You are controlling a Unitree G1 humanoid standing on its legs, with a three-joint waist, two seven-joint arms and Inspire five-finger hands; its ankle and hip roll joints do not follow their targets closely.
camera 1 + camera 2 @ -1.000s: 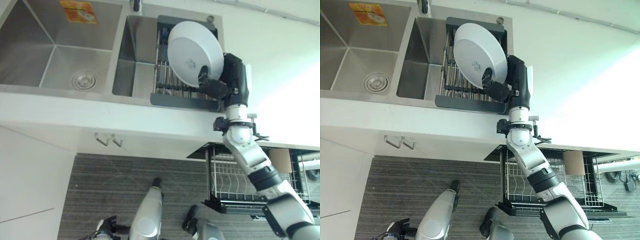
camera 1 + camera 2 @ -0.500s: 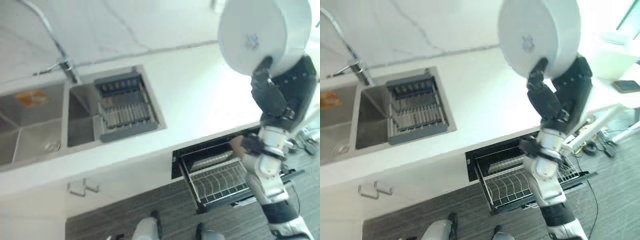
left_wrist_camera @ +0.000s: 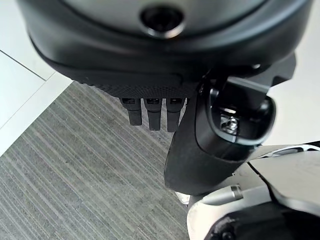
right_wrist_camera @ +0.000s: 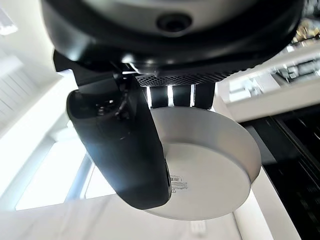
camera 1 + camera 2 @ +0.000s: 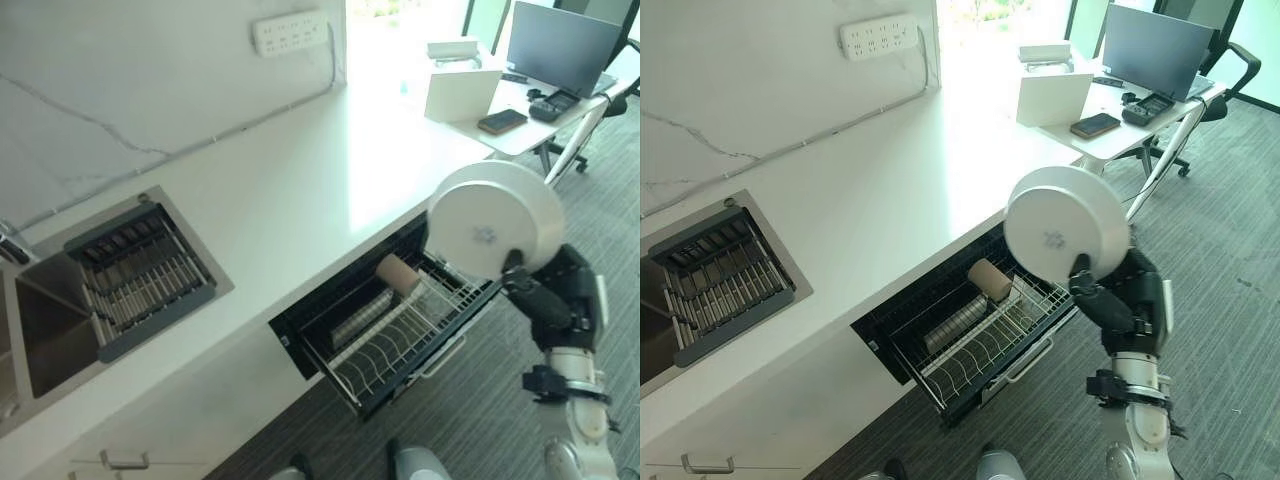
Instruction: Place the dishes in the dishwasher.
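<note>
Up high, a white plate [image 5: 1067,224] is held by the right hand [image 5: 1127,300] over the open dishwasher drawer [image 5: 970,330].

The plate is pinched at its low edge, with the thumb [image 4: 127,145] pressed on its bottom side and the fingers [image 4: 170,95] tucked behind it. The plate is stood up on its edge, with its bottom side turned to the head camera, and it is not touching the wire rack [image 5: 400,335]. A brown cup [image 5: 990,279] is laid on its side in the rack, near the back of the drawer. The drawer is pulled out from under the white counter [image 5: 300,190]. A grey drying rack [image 5: 135,275] is set in the sink [image 5: 40,330] far along the counter. The left hand [image 3: 160,95] is hung over the striped floor [image 3: 65,165], with its fingers held straight and nothing in them.
</note>
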